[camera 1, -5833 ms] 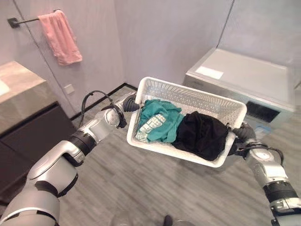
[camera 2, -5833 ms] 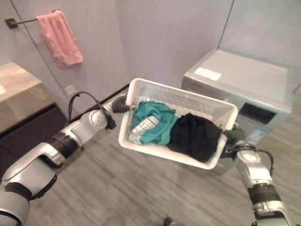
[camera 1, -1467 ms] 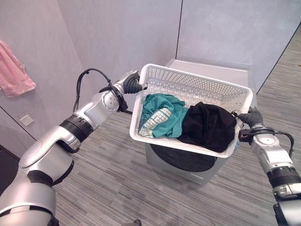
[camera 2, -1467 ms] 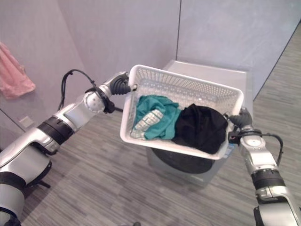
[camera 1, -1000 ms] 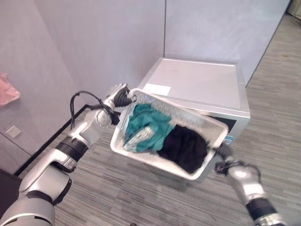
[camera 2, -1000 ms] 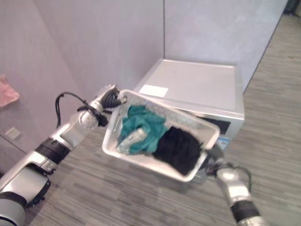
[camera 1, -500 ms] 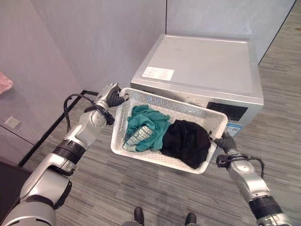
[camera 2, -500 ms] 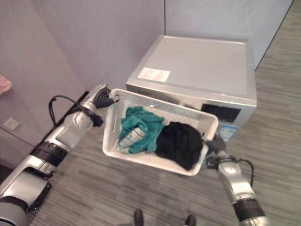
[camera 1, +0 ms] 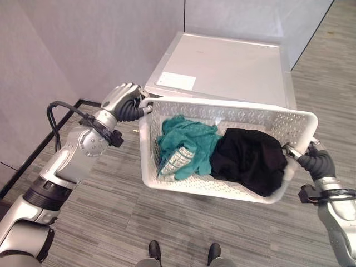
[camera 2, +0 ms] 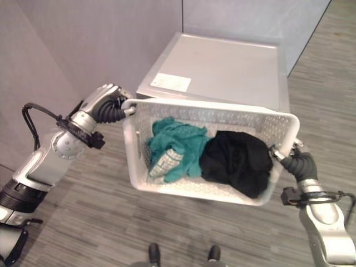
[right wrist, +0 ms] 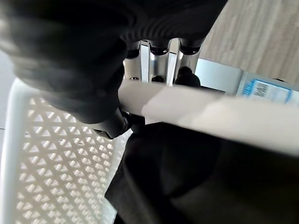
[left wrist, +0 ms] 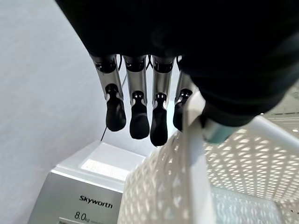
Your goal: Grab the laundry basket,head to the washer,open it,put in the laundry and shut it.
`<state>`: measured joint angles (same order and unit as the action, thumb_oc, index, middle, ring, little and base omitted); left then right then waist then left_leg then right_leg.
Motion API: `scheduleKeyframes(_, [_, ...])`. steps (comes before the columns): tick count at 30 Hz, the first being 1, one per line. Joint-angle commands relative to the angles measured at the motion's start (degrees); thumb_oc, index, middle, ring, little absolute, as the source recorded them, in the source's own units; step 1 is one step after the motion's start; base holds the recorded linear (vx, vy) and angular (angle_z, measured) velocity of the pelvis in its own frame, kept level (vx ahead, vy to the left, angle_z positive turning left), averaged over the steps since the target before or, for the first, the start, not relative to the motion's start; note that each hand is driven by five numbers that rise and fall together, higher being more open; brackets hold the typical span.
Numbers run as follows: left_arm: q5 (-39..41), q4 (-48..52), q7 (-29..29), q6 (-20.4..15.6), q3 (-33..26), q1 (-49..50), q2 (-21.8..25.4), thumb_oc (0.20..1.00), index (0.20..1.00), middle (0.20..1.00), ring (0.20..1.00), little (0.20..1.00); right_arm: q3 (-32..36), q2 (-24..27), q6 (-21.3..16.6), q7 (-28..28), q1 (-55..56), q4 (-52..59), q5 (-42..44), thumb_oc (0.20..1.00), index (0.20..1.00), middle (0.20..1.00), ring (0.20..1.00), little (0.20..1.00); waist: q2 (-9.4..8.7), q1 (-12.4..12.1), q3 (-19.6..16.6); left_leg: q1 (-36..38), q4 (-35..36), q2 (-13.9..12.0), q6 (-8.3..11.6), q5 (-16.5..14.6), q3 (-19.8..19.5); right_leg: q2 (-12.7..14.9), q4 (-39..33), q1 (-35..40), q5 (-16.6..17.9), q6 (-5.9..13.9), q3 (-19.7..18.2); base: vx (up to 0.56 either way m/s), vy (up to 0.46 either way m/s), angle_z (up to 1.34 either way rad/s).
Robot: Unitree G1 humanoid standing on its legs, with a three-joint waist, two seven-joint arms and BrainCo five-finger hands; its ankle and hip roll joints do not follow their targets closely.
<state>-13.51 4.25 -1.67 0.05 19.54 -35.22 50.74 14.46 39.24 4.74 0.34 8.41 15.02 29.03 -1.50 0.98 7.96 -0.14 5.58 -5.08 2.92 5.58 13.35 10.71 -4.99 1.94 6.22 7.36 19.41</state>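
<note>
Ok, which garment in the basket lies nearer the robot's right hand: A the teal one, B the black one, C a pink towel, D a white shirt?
B: the black garment fills the end of the white basket held by the right hand; the teal garment lies toward the left hand.

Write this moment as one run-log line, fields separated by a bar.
phase: carrying | left hand: holds basket rim | right hand: holds opposite rim | load: teal cloth, black cloth | washer: directly behind basket

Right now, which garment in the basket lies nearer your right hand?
The black garment. It fills the basket's end by the right hand; the teal garment lies toward the left hand.
</note>
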Motion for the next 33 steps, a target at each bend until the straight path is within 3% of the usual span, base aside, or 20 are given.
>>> scheduleKeyframes(1, [4.1, -5.1, 2.7, -2.8, -0.5, -13.1, 2.1, 0.2, 0.2, 0.2, 0.2, 0.2, -0.4, 6.4, -6.7, 0.8, -11.1, 1.4, 3.0, 0.2, 0.2, 0.2, 0.2, 0.2, -1.52, -0.7, -4.1, 1.8, -3.5, -0.9, -1.08, -10.1, 0.3, 3.0, 0.0, 0.7, -3.9, 2.29, -2.4, -0.02, 0.08, -0.12])
scheduleKeyframes(5, [6.5, -9.5, 4.9, -3.3, 5.6, -23.4, 1.1, 0.2, 0.2, 0.2, 0.2, 0.2, -1.2, 10.3, -4.8, -2.3, -15.8, -8.1, 0.9, 0.2, 0.2, 0.2, 0.2, 0.2, -1.14, -0.9, -3.1, -1.8, -11.4, 1.1, -2.86, -14.8, -0.5, 6.9, 0.4, 2.3, -1.6, 3.78, -0.9, 0.04, 0.222, -0.13])
scheduleKeyframes(6, [6.4, -12.6, 5.9, -2.9, 8.3, -27.4, -1.6, 0.2, 0.2, 0.2, 0.2, 0.2, -0.1, 10.5, -4.4, -3.0, -15.5, -10.1, 0.3, 0.2, 0.2, 0.2, 0.2, 0.2, -0.29, -0.4, -3.1, -1.6, -11.6, 2.9, -4.54, -15.6, -1.8, 9.0, 5.5, 1.9, -1.5, 3.8, -0.1, 0.13, 0.355, 0.15])
scheduleKeyframes(9, [6.3, -16.8, 7.8, -1.3, 10.4, -31.6, -4.1, 0.2, 0.2, 0.2, 0.2, 0.2, 1.8, 10.4, -3.9, -4.6, -15.8, -10.9, -0.3, 0.2, 0.2, 0.2, 0.2, 0.2, 1.38, 1.3, -1.1, -0.2, -11.1, 4.4, -7.32, -15.8, -3.6, 9.5, 20.8, -3.7, -1.6, 1.87, -3.3, 0.09, 0.27, 0.51])
scheduleKeyframes(11, [6.8, -17.8, 8.5, -1.0, 9.9, -32.6, -3.0, 0.2, 0.2, 0.2, 0.2, 0.2, 1.6, 10.8, -4.5, -5.3, -17.3, -11.6, -0.3, 0.2, 0.2, 0.2, 0.2, 0.2, 2.09, 1.3, -0.3, 0.9, -10.4, 4.6, -7.93, -16.0, -2.7, 9.7, 26.1, -6.6, -2.6, 1.76, -3.3, 0.05, 0.179, 0.32])
scheduleKeyframes(13, [8.4, -19.2, 8.7, -0.8, 10.8, -34.5, -1.6, 0.2, 0.2, 0.2, 0.2, 0.2, 0.8, 11.6, -4.2, -5.7, -19.3, -13.6, -0.5, 0.2, 0.2, 0.2, 0.2, 0.2, 3.03, 1.2, -0.4, 3.6, -8.6, 5.1, -8.09, -16.6, -1.7, 9.8, 29.2, -9.5, -3.3, 2.37, 0.1, 0.21, 0.175, -0.38])
scheduleKeyframes(15, [9.9, -21.8, 9.3, -0.9, 11.6, -35.9, -0.6, 0.2, 0.2, 0.2, 0.2, 0.2, -0.6, 11.7, -4.0, -6.1, -21.3, -15.9, -0.4, 0.2, 0.2, 0.2, 0.2, 0.2, 3.79, 1.6, -0.3, 7.1, -5.3, 5.0, -7.63, -16.8, -0.9, 8.7, 26.2, -10.3, -4.1, 3.02, 2.7, 0.29, 0.014, -0.66])
scheduleKeyframes(16, [10.6, -24.5, 10.4, -1.1, 12.5, -37.4, 1.1, 0.2, 0.2, 0.2, 0.2, 0.2, -3.3, 12.8, -4.4, -6.7, -25.0, -19.1, -0.4, 0.2, 0.2, 0.2, 0.2, 0.2, 4.15, 1.8, -0.3, 9.2, -3.7, 4.6, -6.83, -16.9, 0.0, 6.6, 19.6, -11.1, -3.9, 3.25, 4.8, 0.26, -0.083, -0.54])
scheduleKeyframes(20, [11.3, -29.7, 12.7, -0.9, 12.0, -38.5, 4.1, 0.2, 0.2, 0.2, 0.2, 0.2, -7.0, 13.3, -4.8, -8.0, -30.7, -23.8, 0.2, 0.2, 0.2, 0.2, 0.2, 0.2, 3.38, 1.8, -0.7, 12.9, -2.3, 3.6, -4.87, -17.5, 1.3, 2.9, 8.2, -13.3, -0.7, 4.64, 5.4, 0.26, -0.144, -0.24])
scheduleKeyframes(26, [11.0, -33.3, 15.7, -0.7, 11.4, -39.7, 7.2, 0.2, 0.2, 0.2, 0.2, 0.2, -7.1, 16.9, -5.9, -9.1, -33.6, -25.2, 5.0, 0.2, 0.2, 0.2, 0.2, 0.2, 2.21, 3.0, -2.6, 14.6, -6.5, 1.3, -2.58, -19.7, 1.4, -0.1, 6.5, -9.8, -1.8, 2.65, 3.5, 0.28, -0.201, 0.18])
scheduleKeyframes(28, [13.2, -33.0, 17.0, -0.3, 8.6, -37.7, 9.0, 0.2, 0.2, 0.2, 0.2, 0.2, -5.5, 20.3, -7.8, -10.7, -35.4, -24.5, 6.7, 0.2, 0.2, 0.2, 0.2, 0.2, 1.65, 3.0, -2.2, 4.9, -32.5, -6.6, 2.21, -8.0, -1.2, -4.4, 7.5, -5.9, -6.7, -3.67, 2.4, 0.32, -0.59, 0.12])
scheduleKeyframes(29, [15.3, -33.3, 17.5, 0.1, 7.0, -36.9, 11.3, 0.2, 0.2, 0.2, 0.2, 0.2, -5.1, 22.1, -7.4, -11.7, -36.4, -25.7, 6.4, 0.2, 0.2, 0.2, 0.2, 0.2, -0.02, 1.7, -0.9, -2.2, -49.4, -8.1, 1.83, -2.8, -6.0, -7.0, 7.0, -3.3, -9.2, -7.61, 0.5, 0.24, -0.567, 0.08])
scheduleKeyframes(31, [17.8, -34.2, 17.4, 0.1, 7.3, -37.0, 12.5, 0.2, 0.2, 0.2, 0.2, 0.2, -6.5, 23.2, -6.5, -11.9, -37.4, -27.6, 6.8, 0.2, 0.2, 0.2, 0.2, 0.2, -1.22, 0.8, 0.2, -7.3, -54.2, -8.7, 0.24, -4.0, -8.3, -8.2, 6.7, -0.8, -11.0, -9.04, -0.9, 0.19, -0.26, -0.32])
scheduleKeyframes(32, [18.9, -34.7, 17.2, -0.1, 7.6, -37.2, 13.2, 0.2, 0.2, 0.2, 0.2, 0.2, -7.1, 23.5, -6.0, -11.8, -37.5, -28.3, 6.9, 0.2, 0.2, 0.2, 0.2, 0.2, -1.17, 0.4, 0.4, -9.5, -50.9, -7.7, -0.45, -6.7, -9.4, -8.4, 6.6, 0.1, -11.4, -8.72, -1.7, 0.11, -0.023, -0.95])
scheduleKeyframes(33, [19.1, -34.8, 17.1, -0.2, 7.7, -37.4, 13.2, 0.2, 0.2, 0.2, 0.2, 0.2, -7.2, 23.5, -5.9, -11.7, -37.6, -28.4, 7.0, 0.2, 0.2, 0.2, 0.2, 0.2, -1.27, 0.4, 0.4, -9.3, -50.6, -7.5, -0.69, -6.9, -9.2, -8.2, 6.5, 0.2, -11.5, -8.57, -1.8, 0.13, 0.054, -0.87])
